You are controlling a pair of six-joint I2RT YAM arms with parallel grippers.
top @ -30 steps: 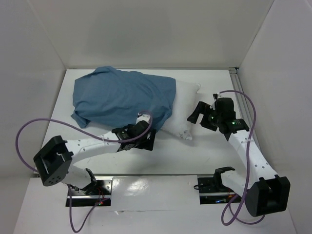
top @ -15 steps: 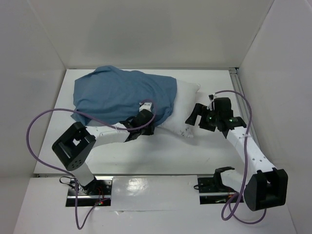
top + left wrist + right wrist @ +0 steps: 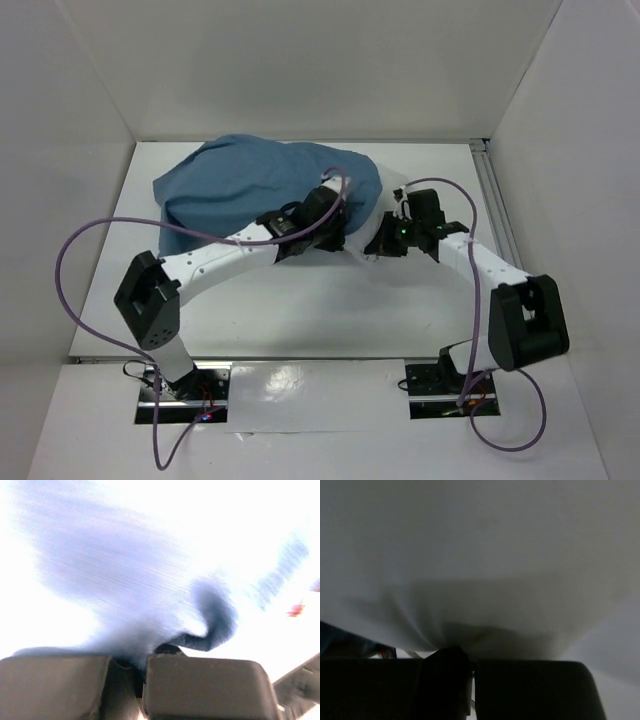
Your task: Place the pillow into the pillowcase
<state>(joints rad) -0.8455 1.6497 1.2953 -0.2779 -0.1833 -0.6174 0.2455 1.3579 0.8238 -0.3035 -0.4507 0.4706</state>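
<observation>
The blue pillowcase (image 3: 250, 185) lies bunched at the back of the table and covers most of the white pillow (image 3: 386, 208), of which only the right end shows. My left gripper (image 3: 338, 226) is at the pillowcase's right edge, shut on a fold of the blue cloth (image 3: 150, 605), which is pinched between the fingers (image 3: 200, 685). My right gripper (image 3: 381, 243) is at the pillow's near right corner. Its jaws are shut on the white fabric (image 3: 480, 555), which fills the right wrist view.
White walls enclose the table on the left, back and right. A metal rail (image 3: 490, 190) runs along the right edge. Purple cables (image 3: 80, 250) loop off both arms. Bare tabletop (image 3: 330, 300) lies between the bedding and the arm bases.
Both grippers went from open to shut. The left one moved right and back, drawing the pillowcase edge further over the pillow. The right one moved left onto the pillow's corner.
</observation>
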